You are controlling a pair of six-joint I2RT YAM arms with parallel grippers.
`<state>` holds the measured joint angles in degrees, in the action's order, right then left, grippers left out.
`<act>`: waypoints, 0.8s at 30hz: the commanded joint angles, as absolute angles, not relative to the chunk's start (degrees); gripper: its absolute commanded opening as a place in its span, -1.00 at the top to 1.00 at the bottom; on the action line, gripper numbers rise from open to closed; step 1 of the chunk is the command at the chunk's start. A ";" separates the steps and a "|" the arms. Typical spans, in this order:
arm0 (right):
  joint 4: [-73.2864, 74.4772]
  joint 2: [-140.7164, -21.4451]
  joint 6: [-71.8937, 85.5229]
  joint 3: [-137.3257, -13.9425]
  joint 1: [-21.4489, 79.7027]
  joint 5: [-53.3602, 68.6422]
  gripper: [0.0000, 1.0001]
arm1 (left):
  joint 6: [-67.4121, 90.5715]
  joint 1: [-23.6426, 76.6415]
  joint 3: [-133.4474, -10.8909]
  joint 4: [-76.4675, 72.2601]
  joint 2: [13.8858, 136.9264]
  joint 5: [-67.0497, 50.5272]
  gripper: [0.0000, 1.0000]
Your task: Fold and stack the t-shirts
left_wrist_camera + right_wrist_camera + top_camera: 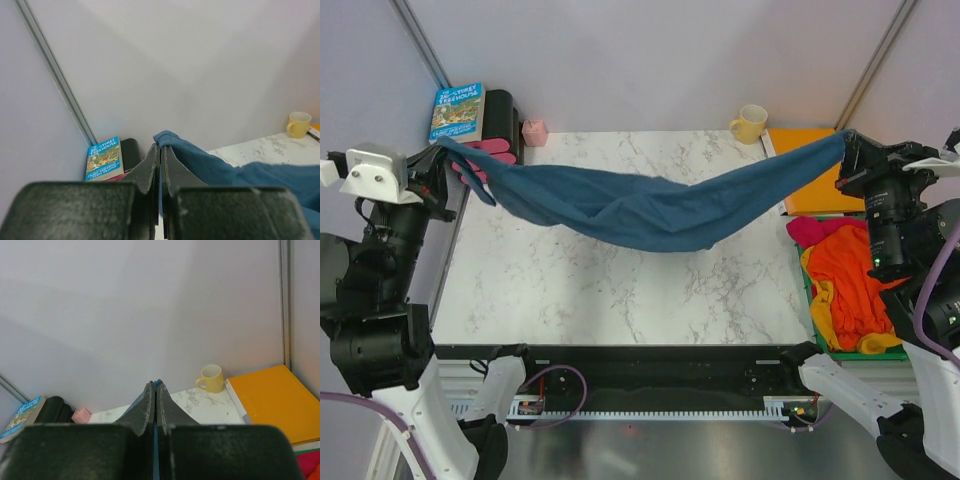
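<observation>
Above table [620,295]: teal shirt [640,212] hangs stretched (middle sagging).
Left gripper [447,149]: clamped on it.
Right gripper [846,142]: clamped on it.

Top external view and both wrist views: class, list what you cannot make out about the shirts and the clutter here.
- Blue t-shirt: in both wrist views the shut fingers cover the pinched cloth, so which part is held is hidden.
- Shirt pile: in the top view the right arm overlaps it, so the count is unclear.
- Pink objects: in the top view the shirt and the left gripper partly cover them, so they cannot be identified.
</observation>
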<state>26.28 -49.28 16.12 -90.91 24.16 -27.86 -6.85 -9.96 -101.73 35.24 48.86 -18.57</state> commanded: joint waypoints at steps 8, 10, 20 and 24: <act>28.30 -52.28 15.55 -95.46 24.08 -25.75 1.00 | -3.96 -10.20 -105.14 37.18 48.51 -19.42 0.97; 27.16 -53.87 16.43 -91.35 24.08 -26.28 1.00 | -3.26 -10.20 -101.27 36.48 49.13 -20.91 0.97; 14.94 -78.27 18.37 -84.45 23.47 -29.88 1.00 | -4.22 -10.20 -78.31 21.82 63.79 -21.45 0.96; 13.80 -87.87 16.70 -91.74 23.38 -32.25 1.00 | -3.87 -9.67 -81.38 17.94 73.28 -20.83 0.96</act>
<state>18.83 -83.53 17.65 -83.42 23.77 -28.16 -5.41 -9.96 -77.73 27.73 70.11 -21.10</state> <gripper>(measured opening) 0.010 0.025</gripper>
